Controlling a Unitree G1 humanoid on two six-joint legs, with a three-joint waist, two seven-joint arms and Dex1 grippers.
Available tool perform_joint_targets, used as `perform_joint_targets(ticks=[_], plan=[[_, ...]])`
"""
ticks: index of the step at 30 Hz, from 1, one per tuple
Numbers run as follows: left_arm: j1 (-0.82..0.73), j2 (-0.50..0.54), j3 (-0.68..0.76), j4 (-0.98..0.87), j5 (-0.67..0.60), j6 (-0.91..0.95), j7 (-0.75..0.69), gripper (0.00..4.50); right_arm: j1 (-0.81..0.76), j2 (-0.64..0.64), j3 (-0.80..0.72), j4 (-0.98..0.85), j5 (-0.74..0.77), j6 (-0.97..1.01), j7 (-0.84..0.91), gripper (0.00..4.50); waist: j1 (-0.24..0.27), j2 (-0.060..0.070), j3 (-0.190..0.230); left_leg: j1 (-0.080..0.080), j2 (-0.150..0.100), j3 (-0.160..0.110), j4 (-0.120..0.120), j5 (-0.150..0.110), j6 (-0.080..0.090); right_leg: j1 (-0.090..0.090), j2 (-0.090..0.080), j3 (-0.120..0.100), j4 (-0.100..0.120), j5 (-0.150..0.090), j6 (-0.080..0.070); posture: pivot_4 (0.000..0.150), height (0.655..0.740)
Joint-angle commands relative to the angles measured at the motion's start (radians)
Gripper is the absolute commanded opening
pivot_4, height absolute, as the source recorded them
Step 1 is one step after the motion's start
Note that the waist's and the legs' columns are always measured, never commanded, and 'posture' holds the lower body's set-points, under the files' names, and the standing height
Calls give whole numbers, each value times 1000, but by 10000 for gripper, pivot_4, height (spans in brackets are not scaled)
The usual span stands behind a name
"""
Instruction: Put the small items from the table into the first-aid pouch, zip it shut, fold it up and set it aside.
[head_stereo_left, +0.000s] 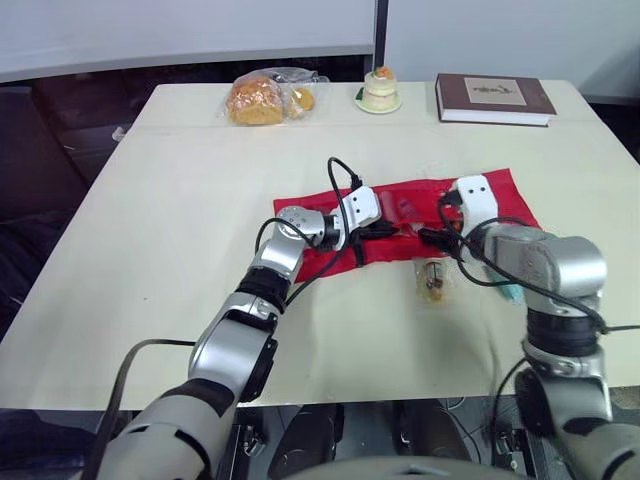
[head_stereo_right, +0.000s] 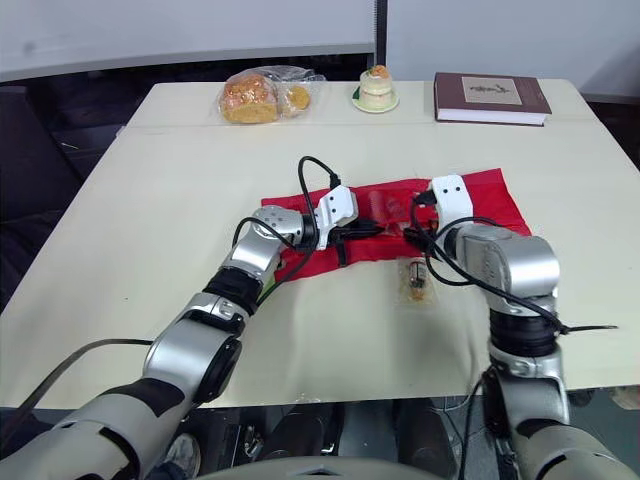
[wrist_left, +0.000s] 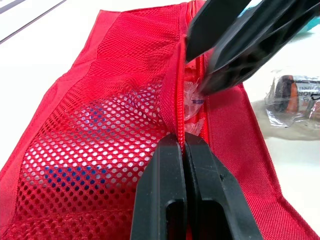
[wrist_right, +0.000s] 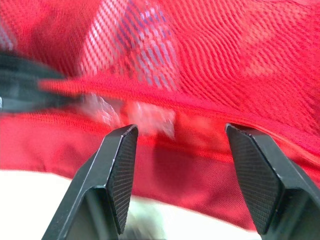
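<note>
The red first-aid pouch (head_stereo_left: 500, 195) lies spread open on the table, its mesh pockets showing blue-patterned contents (wrist_left: 75, 170). My left gripper (wrist_left: 183, 142) is shut on the pouch's zipper edge near its middle. My right gripper (wrist_right: 182, 132) hovers open just over the same zipper line, close to the left one. A clear plastic wrapper (wrist_left: 192, 97) pokes out of the zipper gap between them. A small wrapped item (head_stereo_left: 432, 278) lies on the table just in front of the pouch. Something teal (head_stereo_left: 510, 292) peeks out under my right forearm.
Along the far edge of the table (head_stereo_left: 180, 250) stand a bag of bread (head_stereo_left: 265, 98), a small cake on a plate (head_stereo_left: 380, 90) and a brown book (head_stereo_left: 493, 98). Cables loop from both wrists over the pouch.
</note>
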Motion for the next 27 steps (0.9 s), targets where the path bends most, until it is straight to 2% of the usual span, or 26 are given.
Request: perform_joint_targets(ticks=[1,4,5,7,9,10,18,27], plan=[[-24,4,11,-2,-17,-21,5,0,43,-98,56,-85,22,-87,63,29512,0,0,0,0,0,0,0,0,0,0,0,0,0,0,0,1500,7289],[-29,4,11,6,-18,-24,4,0,97,-149,95,-87,12,-269,115,21200,1,0,0,0,0,0,0,0,0,1,0,0,-1,0,0,1500,7289],[-30,4,11,8,-19,-24,4,0,112,-159,111,-82,8,-311,128,15535,0,0,0,0,0,1,0,0,0,1,0,0,0,0,0,1500,7289],[-31,4,11,9,-21,-24,2,0,130,-162,137,-55,-11,-394,132,11188,-1,0,0,0,1,1,0,0,0,1,1,0,0,0,0,1500,7289],[-32,3,10,10,-23,-24,0,0,138,-167,172,-17,-37,-509,153,3186,0,0,0,0,1,1,0,0,0,1,1,0,0,0,0,1500,7289],[-32,4,10,12,-23,-24,0,0,137,-169,188,2,-51,-538,154,1015,1,0,0,0,1,1,0,0,0,1,1,0,0,0,0,1500,7289],[-23,14,9,-5,-24,-19,-8,0,92,-138,264,167,-157,-693,135,328,2,0,0,0,1,1,0,0,0,1,1,0,-1,0,0,1500,7289],[-24,21,12,0,-25,-22,-4,0,79,-145,256,159,-194,-679,147,328,3,0,0,0,1,1,0,0,0,1,1,1,-1,0,0,1500,7289]])
